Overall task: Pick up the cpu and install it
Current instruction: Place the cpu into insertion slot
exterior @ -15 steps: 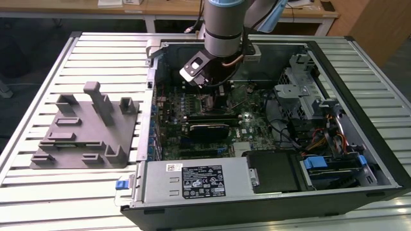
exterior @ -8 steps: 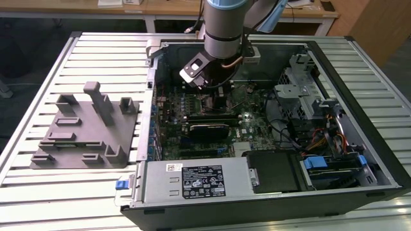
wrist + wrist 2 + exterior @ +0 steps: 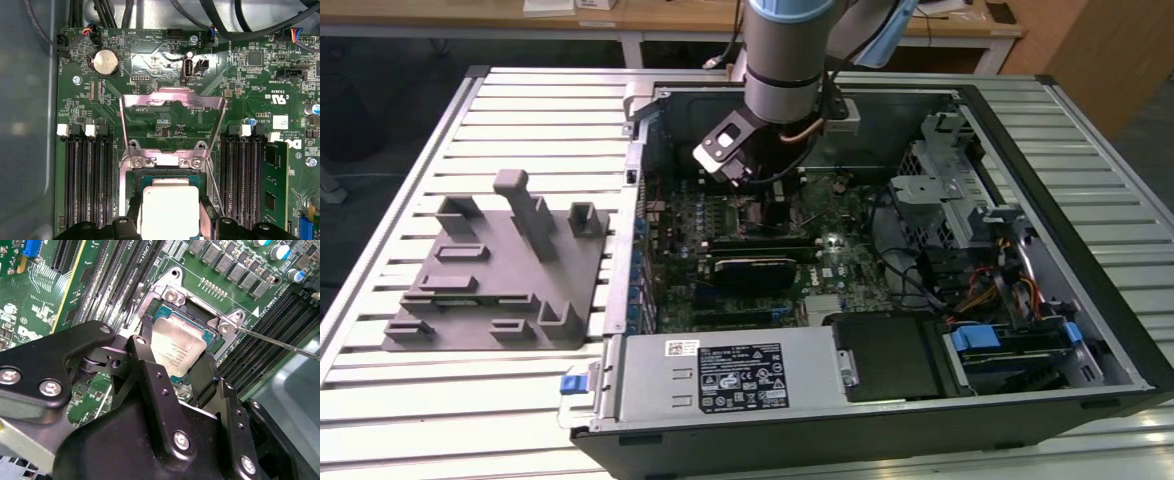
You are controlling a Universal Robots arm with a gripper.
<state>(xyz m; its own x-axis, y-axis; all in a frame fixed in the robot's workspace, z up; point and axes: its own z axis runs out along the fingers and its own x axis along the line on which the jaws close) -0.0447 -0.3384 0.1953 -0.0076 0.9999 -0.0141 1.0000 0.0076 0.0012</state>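
Small square silvery-topped cpu (image 3: pixel 176 346) grasped at opposite edges by black fingers (image 3: pixel 150 367), over open metal-framed socket (image 3: pixel 171 291) on green motherboard (image 3: pixel 40 315), inside open computer case (image 3: pixel 854 442).

There was 1 cpu (image 3: pixel 170 210), 1 tool (image 3: pixel 175 366), 1 grey fixture (image 3: pixel 494 270), 1 open computer case (image 3: pixel 854 445), 1 coin battery (image 3: pixel 106 62) and 1 counter (image 3: pixel 427 400).

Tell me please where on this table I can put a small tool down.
Free: bare slatted table around the grey fixture, at the exterior view's left. Crowded: inside the computer case, gripper with cpu at the socket.
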